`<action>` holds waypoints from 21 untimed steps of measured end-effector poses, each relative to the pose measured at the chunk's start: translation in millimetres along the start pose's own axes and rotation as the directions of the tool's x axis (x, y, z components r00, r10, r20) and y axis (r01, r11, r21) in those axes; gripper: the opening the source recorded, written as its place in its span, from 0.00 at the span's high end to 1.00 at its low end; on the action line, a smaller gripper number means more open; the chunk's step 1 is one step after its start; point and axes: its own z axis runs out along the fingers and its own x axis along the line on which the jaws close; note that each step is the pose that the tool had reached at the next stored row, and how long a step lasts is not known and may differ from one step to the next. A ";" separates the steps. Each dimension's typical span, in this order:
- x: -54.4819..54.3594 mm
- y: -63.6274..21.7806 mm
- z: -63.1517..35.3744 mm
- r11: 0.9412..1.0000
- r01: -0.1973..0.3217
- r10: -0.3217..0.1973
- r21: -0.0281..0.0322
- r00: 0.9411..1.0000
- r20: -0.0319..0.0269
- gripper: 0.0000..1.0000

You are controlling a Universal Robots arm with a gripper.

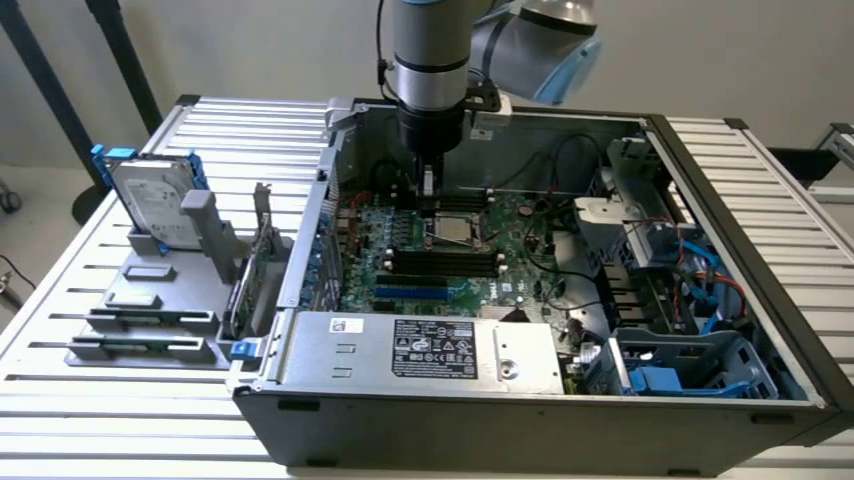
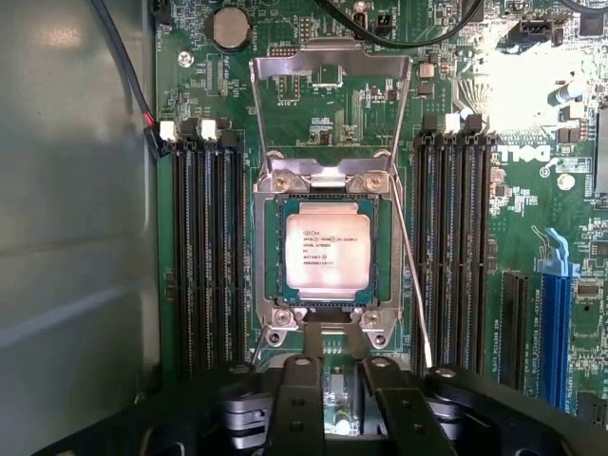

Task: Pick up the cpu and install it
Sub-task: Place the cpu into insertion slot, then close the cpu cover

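Note:
The cpu (image 2: 328,252), a small square chip with a silvery-grey top and printed text, lies flat inside the black-framed socket (image 2: 261,256) of the green board. The socket's metal load plate (image 2: 328,81) stands flipped up behind it, and the thin lever (image 2: 413,275) is swung free beside it. My gripper (image 2: 332,389) hangs just above the socket's near edge, open, with nothing between its black fingers (image 2: 296,408). In the exterior view the gripper (image 1: 430,192) reaches down into the open computer case, just left of the cpu (image 1: 450,229).
Memory slots (image 2: 204,256) flank the socket on both sides. The case wall (image 1: 324,190) rises at the exterior view's left, and the power supply (image 1: 427,345) sits at the front. A silver hard drive with blue rails (image 1: 147,195) stands on a grey rack outside the case.

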 end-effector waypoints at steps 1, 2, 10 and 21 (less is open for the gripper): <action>0.0 0.0 0.0 1.000 0.000 0.000 0.000 1.000 0.000 0.82; 0.0 0.0 0.0 1.000 0.000 0.000 0.000 1.000 0.000 0.82; 0.0 -0.1 0.0 1.000 0.000 0.000 0.000 1.000 0.000 0.89; 0.1 2.4 -0.3 1.000 0.000 0.000 0.001 1.000 0.000 0.89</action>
